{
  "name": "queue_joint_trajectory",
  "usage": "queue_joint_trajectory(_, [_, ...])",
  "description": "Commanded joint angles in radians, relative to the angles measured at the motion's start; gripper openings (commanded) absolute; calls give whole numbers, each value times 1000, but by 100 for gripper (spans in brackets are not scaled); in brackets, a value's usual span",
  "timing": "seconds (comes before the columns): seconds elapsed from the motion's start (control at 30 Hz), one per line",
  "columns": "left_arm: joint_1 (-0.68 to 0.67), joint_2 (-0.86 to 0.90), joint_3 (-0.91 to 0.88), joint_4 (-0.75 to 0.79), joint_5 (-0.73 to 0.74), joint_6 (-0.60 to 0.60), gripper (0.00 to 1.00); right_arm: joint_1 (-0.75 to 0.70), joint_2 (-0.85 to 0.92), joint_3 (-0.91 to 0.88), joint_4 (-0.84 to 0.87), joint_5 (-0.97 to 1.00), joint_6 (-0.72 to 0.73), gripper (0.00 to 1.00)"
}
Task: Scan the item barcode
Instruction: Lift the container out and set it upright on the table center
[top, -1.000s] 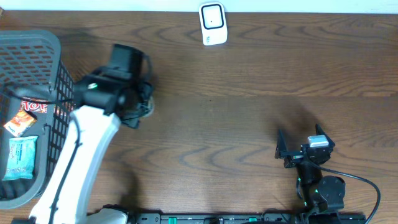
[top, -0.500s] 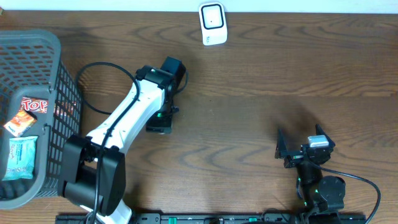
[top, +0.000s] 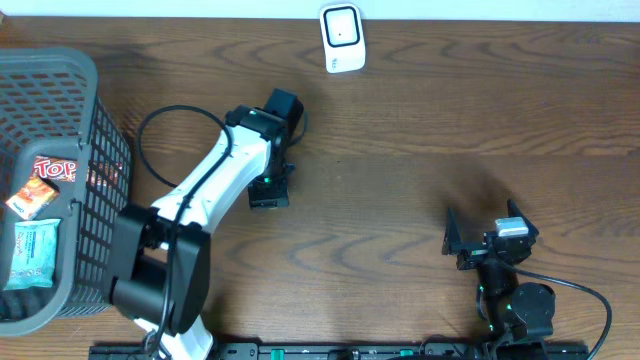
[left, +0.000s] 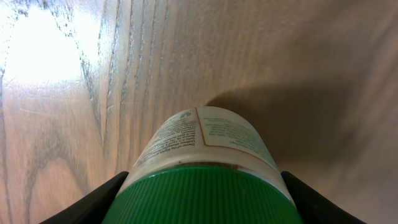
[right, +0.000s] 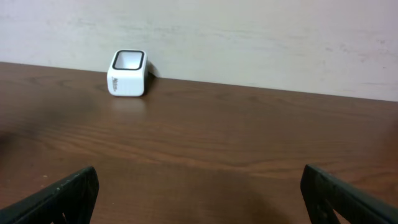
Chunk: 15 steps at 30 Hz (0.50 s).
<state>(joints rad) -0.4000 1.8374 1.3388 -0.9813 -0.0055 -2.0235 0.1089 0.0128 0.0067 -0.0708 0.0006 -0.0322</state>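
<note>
Landmark: the scanner (top: 342, 38), at the table's (top: 420, 110) far edge against the wall.

- Directly in front of the scanner and out to its right, you have bare wood, wide enough to pass.
- Near-left of the scanner, the left arm (top: 205, 195) slants across the wood. Its left gripper (top: 268, 190) is clamped on a bottle (left: 205, 140), so your approach from that side is blocked.
- Far left of the scanner, the basket (top: 95, 120) wall stands tall.
- Near-right of the scanner and well apart from it, the right gripper (top: 482, 235) sits with its jaws wide.

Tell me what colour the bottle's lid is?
Green. The lid of the bottle shows best in the left wrist view.
</note>
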Motion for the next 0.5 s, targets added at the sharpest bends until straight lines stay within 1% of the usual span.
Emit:
queue_joint_trajectory(0.0, [-16, 64, 2, -3, -4, -39, 60, 3, 1, -1, -4, 9, 17, 99])
queue_joint_trajectory(0.13, [-34, 111, 2, 4, -2, -38, 60, 3, 1, -1, -4, 9, 17, 99])
queue_joint_trajectory(0.17, [-35, 111, 2, 7, -2, -34, 66, 3, 1, -1, -4, 9, 17, 99])
queue_joint_trajectory(0.2, [-35, 109, 2, 30, -2, 11, 75, 3, 1, -1, -4, 9, 17, 99])
queue_joint_trajectory(0.23, [-33, 106, 2, 58, -1, 55, 88, 3, 1, -1, -4, 9, 17, 99])
queue_joint_trajectory(0.27, [-30, 97, 2, 90, 11, 108, 91, 3, 1, -1, -4, 9, 17, 99])
queue_joint_trajectory(0.37, [-27, 38, 11, 140, 39, 192, 91, 3, 1, -1, -4, 9, 17, 99])
queue_joint_trajectory(0.4, [-27, 19, 18, 139, 35, 202, 91, 3, 1, -1, -4, 9, 17, 99])
queue_joint_trajectory(0.47, [-26, -64, 48, 138, 12, 259, 91, 3, 1, -1, -4, 9, 17, 99])
